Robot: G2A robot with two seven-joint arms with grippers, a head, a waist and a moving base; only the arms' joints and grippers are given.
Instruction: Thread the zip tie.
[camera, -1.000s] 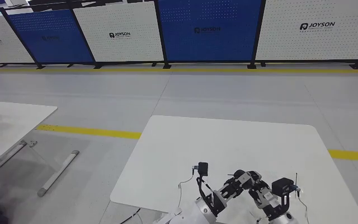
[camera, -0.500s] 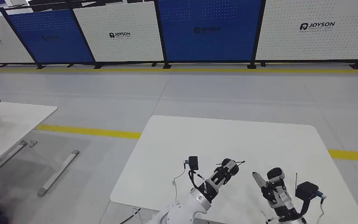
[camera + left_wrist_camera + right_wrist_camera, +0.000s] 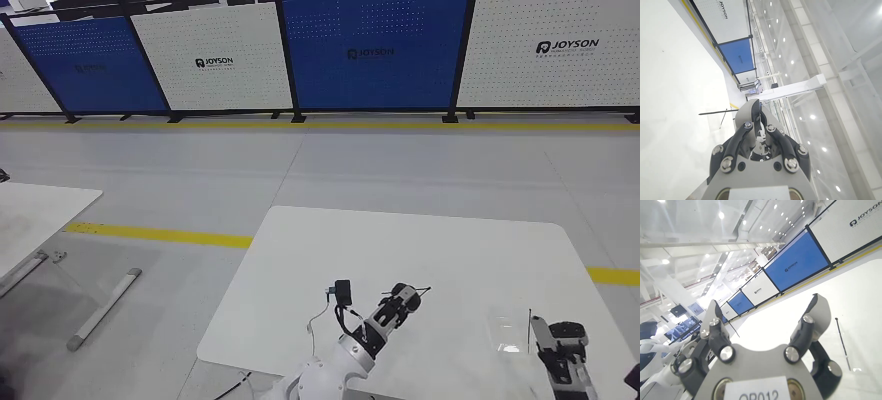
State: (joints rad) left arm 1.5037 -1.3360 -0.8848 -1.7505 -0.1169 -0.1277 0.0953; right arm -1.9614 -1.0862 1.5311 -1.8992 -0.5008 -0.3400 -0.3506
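My left gripper [image 3: 405, 295] is over the near part of the white table [image 3: 420, 240], shut on a thin black zip tie [image 3: 420, 291]. In the left wrist view the shut gripper [image 3: 757, 111] has the zip tie [image 3: 715, 113] sticking out sideways above the tabletop. My right gripper [image 3: 553, 328] is at the table's near right corner, open and holding nothing. Its fingers [image 3: 715, 311] stand wide apart around the right gripper [image 3: 764, 306]. A second black zip tie [image 3: 529, 325] lies on the table just beside it [image 3: 841, 340].
The white table's near edge [image 3: 230, 360] and right edge [image 3: 600, 300] are close to both arms. Grey floor with a yellow line [image 3: 160, 236] surrounds it. Blue and white partition panels [image 3: 375, 55] stand at the back. Another white table [image 3: 40, 215] is at the far left.
The two grippers were close together a second ago and have moved apart. My right arm has swung out to the near right corner. The left gripper shifted slightly left, still holding its zip tie.
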